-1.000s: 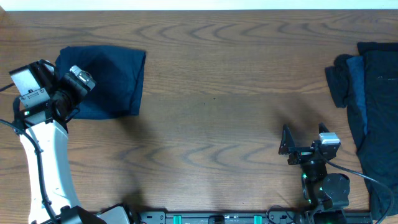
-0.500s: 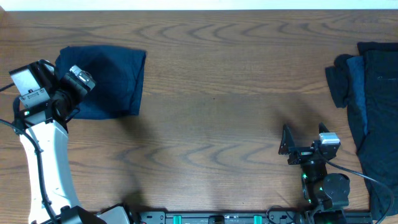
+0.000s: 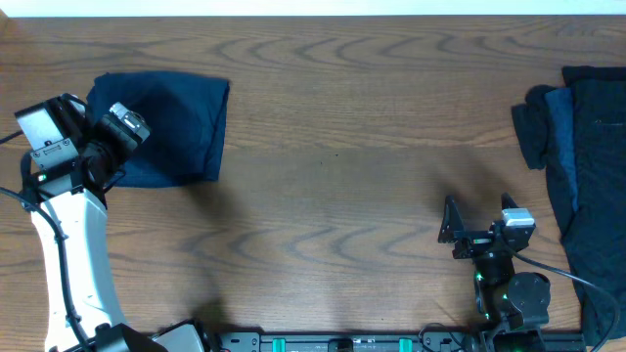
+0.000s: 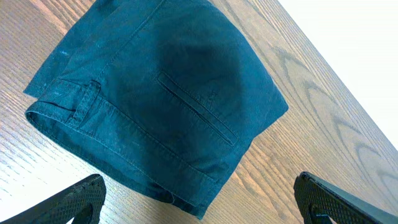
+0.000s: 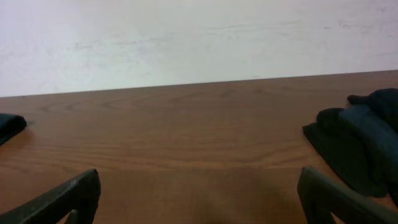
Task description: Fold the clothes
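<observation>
A brown wood-grain table [image 3: 333,196] runs under both arms, with a pale wall [image 5: 199,37] behind it. My left claw [image 4: 199,186] is spread as wide as it goes and grips nothing. Just below and ahead of it lies a folded navy garment [image 4: 155,99], a neat rectangle showing waistband, belt loop and welt pocket. My right claw [image 5: 198,183] is likewise wide open and empty over bare wood. Off to its right sits a rumpled pile of dark clothes [image 3: 587,166], well apart from it.

Left arm [image 3: 67,249]: white link, black joints, grey camera box [image 3: 44,132]. Right arm [image 3: 509,288]: black, green lights [image 3: 506,296], black cable [image 3: 572,279]. Left gripper [image 4: 199,186]: black, stippled.
</observation>
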